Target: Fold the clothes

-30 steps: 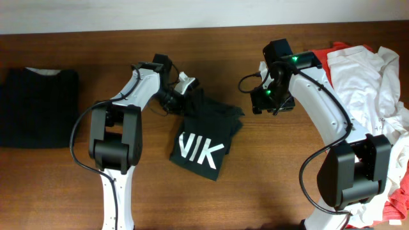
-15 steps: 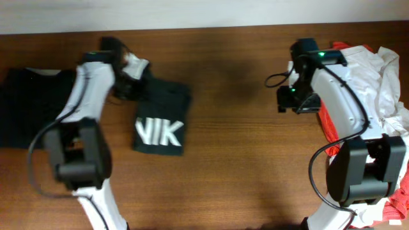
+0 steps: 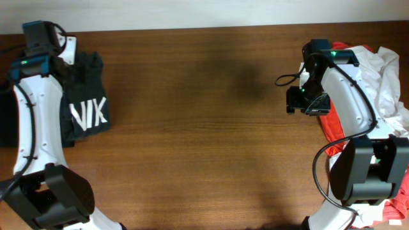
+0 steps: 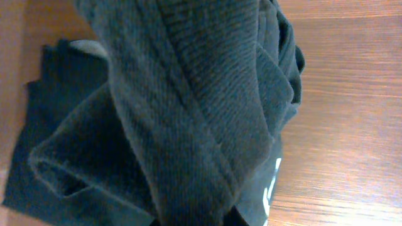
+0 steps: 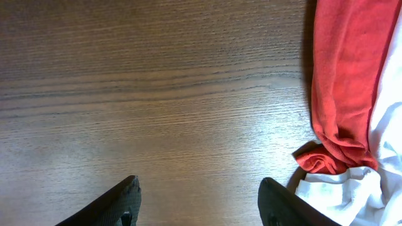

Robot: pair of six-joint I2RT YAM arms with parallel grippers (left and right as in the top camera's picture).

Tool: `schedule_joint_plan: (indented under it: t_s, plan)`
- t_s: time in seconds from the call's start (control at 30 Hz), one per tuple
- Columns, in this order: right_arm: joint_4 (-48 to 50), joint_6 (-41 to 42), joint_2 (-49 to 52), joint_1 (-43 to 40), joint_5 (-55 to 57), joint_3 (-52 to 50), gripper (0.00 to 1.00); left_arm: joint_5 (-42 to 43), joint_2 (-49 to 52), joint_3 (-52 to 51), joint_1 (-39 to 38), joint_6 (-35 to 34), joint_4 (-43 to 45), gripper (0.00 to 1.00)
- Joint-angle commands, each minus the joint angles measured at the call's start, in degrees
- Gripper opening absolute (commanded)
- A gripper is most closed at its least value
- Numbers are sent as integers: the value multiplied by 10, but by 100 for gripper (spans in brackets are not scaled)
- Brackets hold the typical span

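Now, left tool [image 3: 66, 51] clamps black T-shirt [image 3: 89, 114]; right tool [image 5: 198, 201] gapes.

One piece of writing on the table, and it stood out: white block letters [image 3: 88, 115] across the black T-shirt [image 3: 89, 80] at the far left of the overhead view. They read "VIK": V, I, K, tall capitals, climbing slightly to the right, set on the lower half of the shirt's upturned face. The V sat just beside the left arm [image 3: 38, 121] where it crossed the cloth, so whether any letter came before it could not be told. On the left wrist camera only a sliver of white print [image 4: 274, 181] peeked out at the shirt's lower edge, far too little to read.
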Motion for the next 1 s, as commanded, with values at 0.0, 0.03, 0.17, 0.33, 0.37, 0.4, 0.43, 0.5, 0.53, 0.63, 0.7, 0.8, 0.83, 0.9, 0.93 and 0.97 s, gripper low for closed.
schedule_joint_plan:
  t_s: [0.0,0.03,0.17,0.33,0.37,0.4,0.43,0.5,0.53,0.63,0.7,0.8,0.83,0.9,0.93,0.97]
  plan:
    - [-2,0,-14,-3,9,11,64,-32,-8,13,35,20,8,0]
    - [-2,0,-14,-3,9,11,64,-32,-8,13,43,20,10,0]
    - [-2,0,-14,-3,9,11,64,-7,-8,13,73,20,30,0]
    - [-2,0,-14,-3,9,11,64,71,-7,13,126,20,84,1]
    - [-2,0,-14,-3,9,11,64,88,-5,13,142,20,93,1]
    - [-2,0,-14,-3,9,11,64,107,-3,13,152,20,95,0]
    - [-3,0,-14,-3,9,11,64,125,2,13,164,20,97,1]
    - [-3,0,-14,-3,9,11,64,129,13,13,181,20,102,0]
    - [-3,0,-14,-3,9,11,64,129,18,13,190,20,108,1]
    - [-3,0,-14,-3,9,11,64,130,40,13,220,13,135,0]
    - [-3,0,-14,-3,9,11,64,129,57,13,234,13,153,1]
    - [-5,0,-14,-3,9,11,64,129,96,13,263,3,186,95]
    - [-7,0,-14,-3,9,11,64,129,103,13,269,-12,183,99]
    - [-10,0,-14,-3,9,11,64,131,108,13,276,-33,175,99]
    - [-12,0,-14,-3,9,11,64,141,107,13,276,-34,170,99]
    - [-12,0,-14,-3,9,11,64,150,102,13,276,-34,169,99]
